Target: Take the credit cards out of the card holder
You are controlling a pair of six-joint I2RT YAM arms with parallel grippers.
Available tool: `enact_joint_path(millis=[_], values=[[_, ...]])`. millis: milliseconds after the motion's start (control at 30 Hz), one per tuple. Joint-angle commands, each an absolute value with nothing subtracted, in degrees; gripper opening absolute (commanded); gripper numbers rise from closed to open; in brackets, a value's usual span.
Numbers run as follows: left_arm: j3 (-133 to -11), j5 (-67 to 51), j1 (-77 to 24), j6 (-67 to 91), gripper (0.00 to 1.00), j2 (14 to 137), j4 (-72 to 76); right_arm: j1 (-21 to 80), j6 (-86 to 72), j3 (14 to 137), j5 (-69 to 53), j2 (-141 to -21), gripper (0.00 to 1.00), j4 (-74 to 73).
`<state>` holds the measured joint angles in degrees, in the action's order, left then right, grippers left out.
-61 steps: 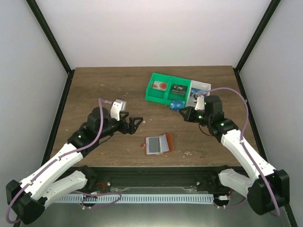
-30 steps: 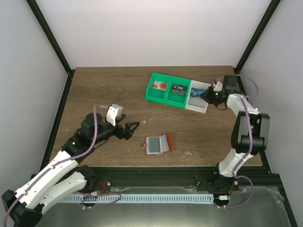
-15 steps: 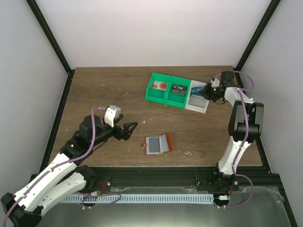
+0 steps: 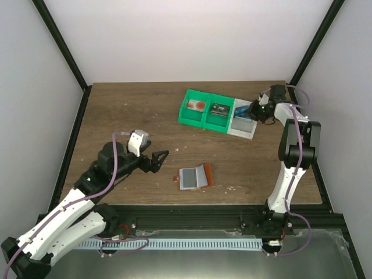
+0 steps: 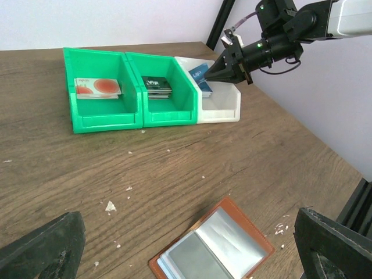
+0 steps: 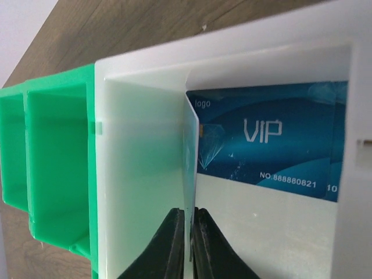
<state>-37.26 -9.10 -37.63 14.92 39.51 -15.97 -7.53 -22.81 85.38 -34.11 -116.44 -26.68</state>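
The card holder (image 4: 193, 177) lies open on the table, reddish-brown with pale inner pockets (image 5: 215, 247). My left gripper (image 4: 160, 158) hovers to its left, open and empty; in the left wrist view the left gripper (image 5: 186, 247) frames the holder with its wide-set fingers (image 5: 40, 250). My right gripper (image 4: 254, 111) is at the white bin (image 4: 243, 121), shut on a thin blue credit card (image 5: 199, 74), seen edge-on (image 6: 190, 168) between the right gripper's (image 6: 189, 229) tips. Another blue credit card (image 6: 267, 154) lies in that bin.
A green two-compartment bin (image 4: 204, 113) adjoins the white bin; one compartment holds a white card with a red mark (image 5: 97, 87), the other a dark card (image 5: 157, 86). Small white crumbs (image 5: 109, 206) dot the wood. Black frame posts stand at the table's corners.
The right arm swung from mid-table to the far right and carried the card over the white bin, edging left in the last second. The left arm drew back slightly.
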Motion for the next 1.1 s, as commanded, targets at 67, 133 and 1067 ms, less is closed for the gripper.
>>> enact_joint_path(millis=[67, 133, 1067], values=[[-36.5, -8.5, -37.6, 14.1, 1.0, 39.0, -14.9, -7.9, -22.6, 89.5, -31.2, -117.3, 0.13, -29.1], [-36.5, -8.2, -37.5, 14.0, 1.0, 38.8, -15.0, -7.9, -22.7, 89.8, -30.3, -117.3, 0.14, -29.0], [-37.2, -5.5, -37.6, 14.0, 1.0, 42.0, -15.9, -6.0, -31.4, 76.7, -30.2, -100.2, 0.47, -24.3]])
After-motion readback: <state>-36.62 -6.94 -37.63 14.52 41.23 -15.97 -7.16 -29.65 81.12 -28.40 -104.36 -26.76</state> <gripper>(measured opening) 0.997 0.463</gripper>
